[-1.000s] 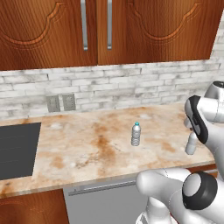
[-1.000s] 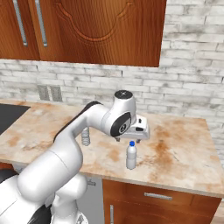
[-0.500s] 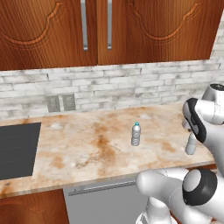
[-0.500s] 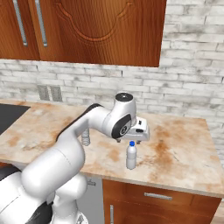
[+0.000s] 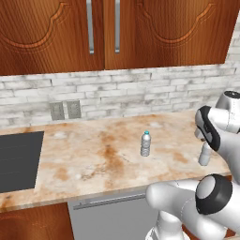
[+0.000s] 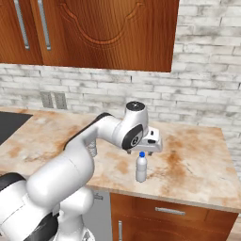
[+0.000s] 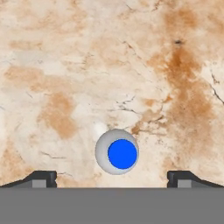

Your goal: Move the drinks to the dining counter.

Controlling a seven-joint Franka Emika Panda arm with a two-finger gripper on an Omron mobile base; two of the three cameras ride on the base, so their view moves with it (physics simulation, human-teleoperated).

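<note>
The claw (image 7: 112, 178) hangs wide open and empty, pointing straight down over the blue-capped bottle (image 7: 117, 152) near the desk (image 6: 197, 164) front edge. Descending off-centre, a fingertip (image 7: 40, 178) could tip it off. The teal-capped bottle (image 5: 146, 143) apparently stands mid-desk, well apart.

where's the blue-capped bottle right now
The blue-capped bottle stands upright near the marble worktop's front edge, directly under the open gripper.
</note>
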